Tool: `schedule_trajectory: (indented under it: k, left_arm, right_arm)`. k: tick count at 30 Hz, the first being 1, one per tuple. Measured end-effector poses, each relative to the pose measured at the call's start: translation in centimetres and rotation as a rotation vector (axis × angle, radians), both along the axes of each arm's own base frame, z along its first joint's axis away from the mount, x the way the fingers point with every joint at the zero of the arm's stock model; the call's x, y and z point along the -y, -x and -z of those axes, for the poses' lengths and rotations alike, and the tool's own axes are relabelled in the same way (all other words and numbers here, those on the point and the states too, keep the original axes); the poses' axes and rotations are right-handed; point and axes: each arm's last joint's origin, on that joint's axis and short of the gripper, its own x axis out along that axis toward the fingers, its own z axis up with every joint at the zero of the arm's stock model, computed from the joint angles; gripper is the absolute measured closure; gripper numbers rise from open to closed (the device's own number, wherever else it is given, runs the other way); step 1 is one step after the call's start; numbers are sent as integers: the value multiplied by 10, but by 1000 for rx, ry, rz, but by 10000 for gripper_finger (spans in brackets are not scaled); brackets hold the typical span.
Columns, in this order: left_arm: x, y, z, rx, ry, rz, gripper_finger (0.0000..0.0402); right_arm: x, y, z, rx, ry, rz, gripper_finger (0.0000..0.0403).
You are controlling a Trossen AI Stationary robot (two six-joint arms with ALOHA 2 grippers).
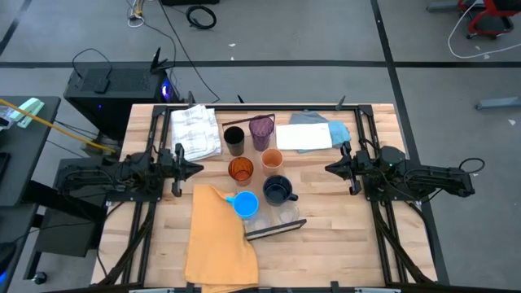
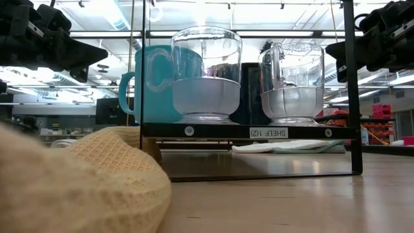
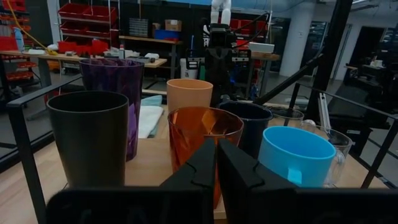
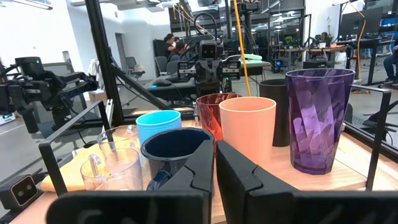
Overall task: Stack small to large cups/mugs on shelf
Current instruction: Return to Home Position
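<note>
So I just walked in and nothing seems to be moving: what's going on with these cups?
Nothing is being handled right now. The left gripper and right gripper hang shut at opposite sides of the tabletop, apart from the cups. A clear mug and a second clear mug stand on the shelf, beside the blue mug. The black cup, purple tumbler, peach cup, orange tumbler and navy mug stand bunched together on the shelf too.

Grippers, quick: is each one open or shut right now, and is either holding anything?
Left gripper: shut, fingers together, holding nothing.
Right gripper: shut, fingers together, holding nothing.
</note>
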Motion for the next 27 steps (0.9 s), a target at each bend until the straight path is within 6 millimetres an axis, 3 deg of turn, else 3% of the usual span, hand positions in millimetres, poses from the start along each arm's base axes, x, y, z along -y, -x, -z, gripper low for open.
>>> schedule_trajectory:
  k: [27]
  left_arm:
    - [0,0,0,1,2,0,369]
  right_arm:
    - [0,0,0,0,0,0,377]
